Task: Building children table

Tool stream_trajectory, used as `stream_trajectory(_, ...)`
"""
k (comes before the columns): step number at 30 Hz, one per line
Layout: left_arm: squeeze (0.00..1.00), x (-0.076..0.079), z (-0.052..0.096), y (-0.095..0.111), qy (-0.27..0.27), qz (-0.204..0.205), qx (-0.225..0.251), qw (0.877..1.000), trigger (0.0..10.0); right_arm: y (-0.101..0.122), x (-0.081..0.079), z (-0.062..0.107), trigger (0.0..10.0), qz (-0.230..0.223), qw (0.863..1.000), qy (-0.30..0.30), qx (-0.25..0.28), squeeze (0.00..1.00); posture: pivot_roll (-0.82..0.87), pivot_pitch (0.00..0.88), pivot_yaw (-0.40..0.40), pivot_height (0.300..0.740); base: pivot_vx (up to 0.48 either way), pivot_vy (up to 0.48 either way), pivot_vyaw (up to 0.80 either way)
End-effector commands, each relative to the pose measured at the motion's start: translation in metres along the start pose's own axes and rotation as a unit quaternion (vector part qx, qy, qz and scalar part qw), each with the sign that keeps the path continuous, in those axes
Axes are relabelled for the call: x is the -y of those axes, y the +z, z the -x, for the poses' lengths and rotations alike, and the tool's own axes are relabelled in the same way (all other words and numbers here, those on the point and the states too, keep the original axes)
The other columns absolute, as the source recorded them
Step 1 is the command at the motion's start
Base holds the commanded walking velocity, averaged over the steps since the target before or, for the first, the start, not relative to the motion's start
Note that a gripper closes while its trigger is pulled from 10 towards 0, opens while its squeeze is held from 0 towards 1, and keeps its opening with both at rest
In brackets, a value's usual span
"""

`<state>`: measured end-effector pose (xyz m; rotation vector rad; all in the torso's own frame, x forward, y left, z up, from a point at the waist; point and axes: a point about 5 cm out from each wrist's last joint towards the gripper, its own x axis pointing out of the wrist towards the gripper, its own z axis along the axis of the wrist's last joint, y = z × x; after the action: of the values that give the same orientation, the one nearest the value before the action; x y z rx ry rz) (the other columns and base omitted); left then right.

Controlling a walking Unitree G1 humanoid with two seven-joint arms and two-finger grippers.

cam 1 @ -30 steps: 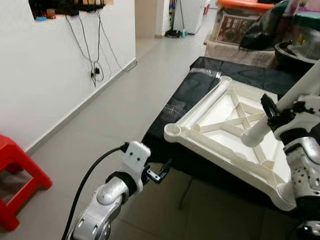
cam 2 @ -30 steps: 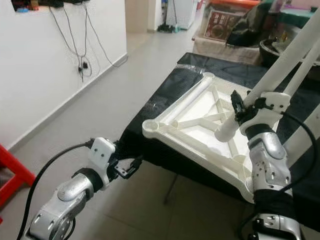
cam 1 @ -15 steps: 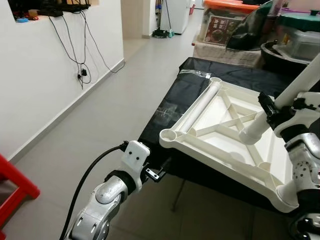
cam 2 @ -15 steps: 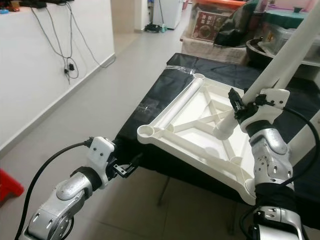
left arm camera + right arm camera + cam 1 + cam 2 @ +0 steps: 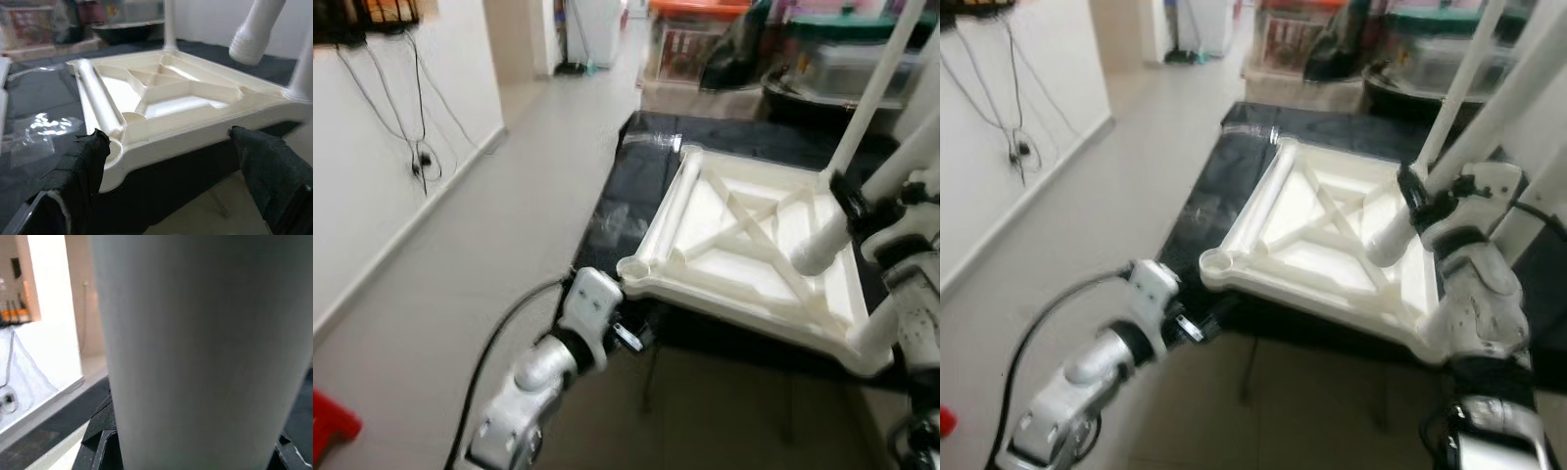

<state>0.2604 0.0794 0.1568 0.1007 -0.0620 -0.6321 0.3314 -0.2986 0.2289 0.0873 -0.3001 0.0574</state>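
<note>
Fingers of the right gripper (image 5: 1418, 201), at the right of the frame, clamp a white table leg (image 5: 1393, 231) angled above the upturned white tabletop (image 5: 744, 257). That tabletop lies on a black-covered surface (image 5: 641, 171) at centre. At lower left, the left gripper (image 5: 631, 338) hangs spread and empty just below the tabletop's near corner socket (image 5: 113, 149).

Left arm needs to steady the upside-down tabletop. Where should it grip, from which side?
Probably the near front rim of the tabletop, beside the empty corner socket, approached from the floor side. That edge overhangs the black-covered surface, and the left end effector already faces it with fingers open, apart from the rim. The right end effector holds a white leg.
</note>
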Motion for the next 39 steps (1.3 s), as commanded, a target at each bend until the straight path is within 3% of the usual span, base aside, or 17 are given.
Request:
stream_trajectory(1, 0.0, -0.001, -0.001, -0.001, 0.0, -0.004, -0.003, 1.0, 10.0, 0.003, 0.002, -0.002, 10.0, 0.01, 1.0, -0.011, 0.001, 0.0, 0.16, 0.0, -0.081, 0.74, 0.0, 0.0, 0.0)
stream_trajectory(10, 0.0, 0.0, -0.001, -0.001, -0.003, -0.008, -0.001, 1.0, 10.0, 0.007, -0.009, -0.006, 10.0, 0.009, 1.0, 0.011, 0.004, 0.0, 0.16, 0.0, -0.081, 0.74, 0.0, 0.0, 0.0)
stream_trajectory(12, 0.0, 0.001, -0.003, 0.0, -0.003, -0.009, 0.002, 1.0, 10.0, 0.014, -0.029, -0.009, 10.0, -0.009, 0.999, 0.045, 0.017, 0.0, 0.16, 0.0, -0.081, 0.74, 0.0, 0.0, 0.0)
stream_trajectory(15, 0.0, 0.001, -0.004, 0.001, -0.002, -0.008, 0.003, 1.0, 10.0, 0.017, -0.039, -0.01, 10.0, -0.019, 0.998, 0.061, 0.025, 0.0, 0.16, 0.0, -0.081, 0.74, 0.0, 0.0, 0.0)
stream_trajectory(16, 0.0, 0.001, -0.005, 0.001, 0.0, -0.005, 0.003, 1.0, 10.0, 0.019, -0.052, -0.01, 10.0, -0.038, 0.996, 0.081, 0.031, 0.0, 0.16, 0.0, -0.08, 0.74, 0.0, 0.0, 0.0)
stream_trajectory(18, 0.0, 0.001, -0.005, 0.001, 0.0, -0.005, 0.003, 1.0, 10.0, 0.019, -0.052, -0.01, 10.0, -0.038, 0.996, 0.081, 0.031, 0.0, 0.16, 0.0, -0.08, 0.74, 0.0, 0.0, 0.0)
stream_trajectory(21, 0.0, 0.005, -0.007, 0.002, -0.009, 0.001, 0.004, 1.0, 10.0, 0.02, -0.107, 0.001, 10.0, -0.096, 0.98, 0.17, 0.026, 0.0, 0.15, 0.0, -0.077, 0.74, 0.0, 0.0, 0.0)
stream_trajectory(22, 0.0, 0.005, -0.007, 0.002, -0.009, 0.001, 0.004, 1.0, 10.0, 0.02, -0.107, 0.001, 10.0, -0.096, 0.98, 0.17, 0.026, 0.0, 0.15, 0.0, -0.077, 0.74, 0.0, 0.0, 0.0)
stream_trajectory(23, 0.0, 0.006, -0.009, 0.002, -0.012, -0.001, 0.003, 1.0, 10.0, 0.017, -0.122, 0.006, 10.0, -0.103, 0.976, 0.19, 0.017, 0.0, 0.15, 0.0, -0.077, 0.74, 0.0, 0.0, 0.0)
stream_trajectory(24, 0.0, 0.006, -0.009, 0.002, -0.012, -0.001, 0.003, 1.0, 10.0, 0.017, -0.122, 0.006, 10.0, -0.103, 0.976, 0.19, 0.017, 0.0, 0.15, 0.0, -0.077, 0.74, 0.0, 0.0, 0.0)
stream_trajectory(25, 0.0, 0.006, -0.01, 0.001, -0.016, -0.005, 0.002, 1.0, 10.0, 0.011, -0.134, 0.012, 10.0, -0.093, 0.974, 0.207, 0.004, 0.0, 0.15, 0.0, -0.071, 0.74, 0.0, 0.0, 0.0)
stream_trajectory(26, 1.0, 0.009, -0.012, 0.0, -0.03, -0.006, -0.002, 1.0, 10.0, 0.003, -0.145, 0.018, 10.0, -0.087, 0.973, 0.214, -0.01, 0.0, 0.15, 0.0, -0.07, 0.74, 0.0, 0.0, 0.0)
stream_trajectory(30, 1.0, 0.013, -0.013, -0.002, -0.051, -0.007, -0.006, 0.999, 10.0, -0.005, -0.155, 0.026, 10.0, -0.083, 0.972, 0.217, -0.026, 0.0, 0.15, 0.0, -0.07, 0.74, 0.0, 0.0, 0.0)
stream_trajectory(32, 1.0, 0.016, -0.018, -0.008, -0.047, -0.045, -0.024, 0.998, 10.0, -0.008, -0.163, 0.031, 10.0, -0.092, 0.969, 0.225, -0.033, 0.0, 0.14, 0.0, -0.058, 0.74, 0.0, 0.0, 0.0)
stream_trajectory(34, 1.0, 0.016, -0.019, -0.011, -0.044, -0.059, -0.03, 0.997, 10.0, -0.009, -0.166, 0.033, 10.0, -0.094, 0.968, 0.228, -0.035, 0.0, 0.14, 0.0, -0.057, 0.74, 0.0, 0.0, 0.0)
stream_trajectory(35, 0.0, 0.017, -0.021, -0.013, -0.044, -0.069, -0.036, 0.996, 10.0, -0.009, -0.168, 0.035, 10.0, -0.099, 0.967, 0.231, -0.039, 0.0, 0.14, 0.0, -0.061, 0.74, 0.0, 0.0, 0.0)
stream_trajectory(39, 0.0, 0.018, -0.024, -0.017, -0.043, -0.085, -0.043, 0.995, 10.0, -0.011, -0.172, 0.039, 10.0, -0.107, 0.963, 0.243, -0.049, 0.0, 0.14, 0.0, -0.062, 0.74, 0.0, 0.0, 0.0)
